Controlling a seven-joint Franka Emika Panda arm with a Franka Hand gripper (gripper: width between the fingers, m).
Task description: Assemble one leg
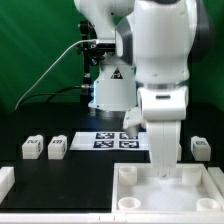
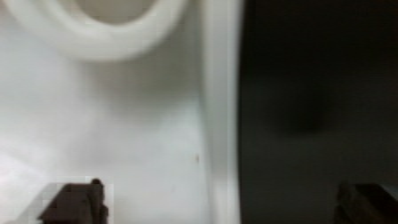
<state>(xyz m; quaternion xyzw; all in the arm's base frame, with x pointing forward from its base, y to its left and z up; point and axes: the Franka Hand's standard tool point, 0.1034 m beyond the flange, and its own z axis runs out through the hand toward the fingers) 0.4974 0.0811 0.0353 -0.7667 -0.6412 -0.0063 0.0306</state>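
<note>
Gripper (image 2: 221, 200) spread wide over panel (image 2: 107, 120) edge; nearest leg (image 1: 200, 148) lies apart, toward exterior view's right.

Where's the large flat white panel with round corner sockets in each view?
Exterior view: large flat white panel, low on the exterior view's right, under the gripper.
Wrist view: panel fills the pale part beside the black table, one socket showing.
Shared landmark: open gripper over the panel's edge.
</note>
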